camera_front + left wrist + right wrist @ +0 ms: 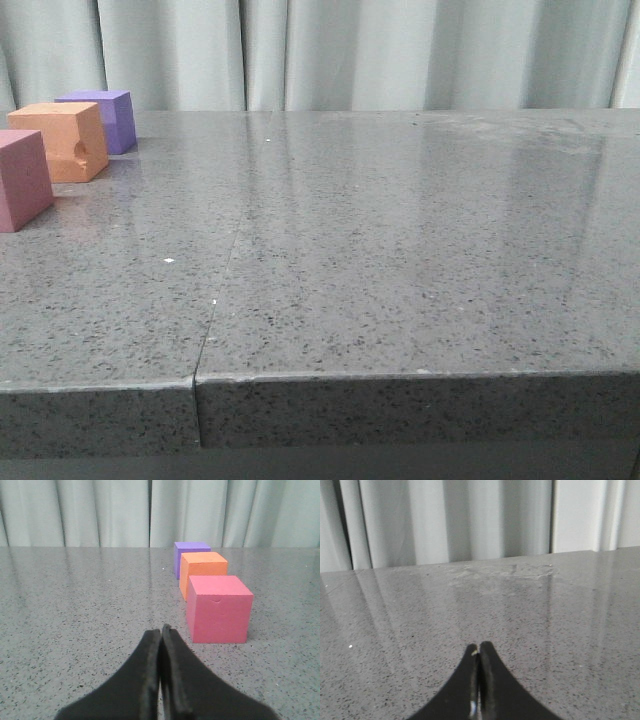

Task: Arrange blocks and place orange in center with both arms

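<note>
Both end effectors, left [161,630] and right [479,647], clenched on nothing
Pink cube [22,180], orange cube [62,141], purple cube [103,119] line the table [400,260] toward 10 o'clock, orange in the middle

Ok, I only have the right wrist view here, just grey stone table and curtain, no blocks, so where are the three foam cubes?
Observer: In the front view they sit in a row at the table's far left: pink foam cube nearest, orange foam cube in the middle, purple foam cube farthest.
Operator: Is the left gripper holding one?
Observer: No. The left gripper is shut on nothing, short of the pink cube.
Operator: Are the cubes touching?
Observer: The left wrist view overlaps them, so I cannot tell.
Operator: Anything marking the orange one?
Observer: A small dent in one face, visible in the front view.
</note>
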### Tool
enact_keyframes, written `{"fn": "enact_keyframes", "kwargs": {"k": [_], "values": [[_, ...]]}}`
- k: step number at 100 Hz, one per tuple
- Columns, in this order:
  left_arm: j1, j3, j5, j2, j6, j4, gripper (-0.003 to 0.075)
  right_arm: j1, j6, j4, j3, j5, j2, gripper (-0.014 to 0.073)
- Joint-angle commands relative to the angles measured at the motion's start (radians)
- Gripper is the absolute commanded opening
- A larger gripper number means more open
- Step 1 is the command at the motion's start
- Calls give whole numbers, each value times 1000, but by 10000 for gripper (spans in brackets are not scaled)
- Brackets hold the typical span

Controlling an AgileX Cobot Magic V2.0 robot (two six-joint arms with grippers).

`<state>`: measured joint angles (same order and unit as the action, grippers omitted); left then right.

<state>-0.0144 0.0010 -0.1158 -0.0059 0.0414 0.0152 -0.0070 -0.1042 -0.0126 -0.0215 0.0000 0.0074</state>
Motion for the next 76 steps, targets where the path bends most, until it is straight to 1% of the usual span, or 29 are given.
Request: {"fn": "enact_keyframes", "kwargs": {"k": [1, 76], "values": [[2, 40, 77, -29, 1, -9, -20, -21, 0, -3, 11, -47, -31, -69], [2, 40, 77, -29, 1, -9, -20, -29, 0, -3, 10, -42, -42, -69]]}}
